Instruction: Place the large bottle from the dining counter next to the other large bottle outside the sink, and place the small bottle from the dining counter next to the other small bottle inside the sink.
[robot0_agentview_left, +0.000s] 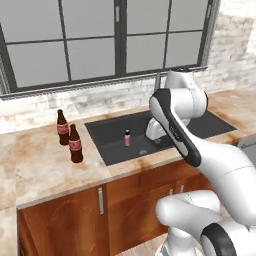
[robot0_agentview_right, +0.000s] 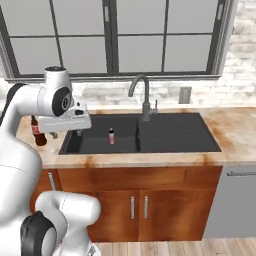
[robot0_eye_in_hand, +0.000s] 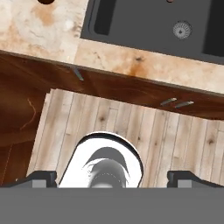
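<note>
The left base view shows two brown bottles, one (robot0_agentview_left: 62, 127) behind the other (robot0_agentview_left: 75, 144), standing close together on the tabletop (robot0_agentview_left: 40, 165) left of the sink (robot0_agentview_left: 115, 145), while the right base view shows one brown bottle (robot0_agentview_right: 38, 134), half hidden by the arm. One pink bottle (robot0_agentview_left: 127, 138) stands upright in the left basin. The hand view looks down on the tabletop edge, cabinet fronts and plank floor (robot0_eye_in_hand: 131, 127), with the gripper (robot0_eye_in_hand: 112, 178) open wide and holding nothing.
</note>
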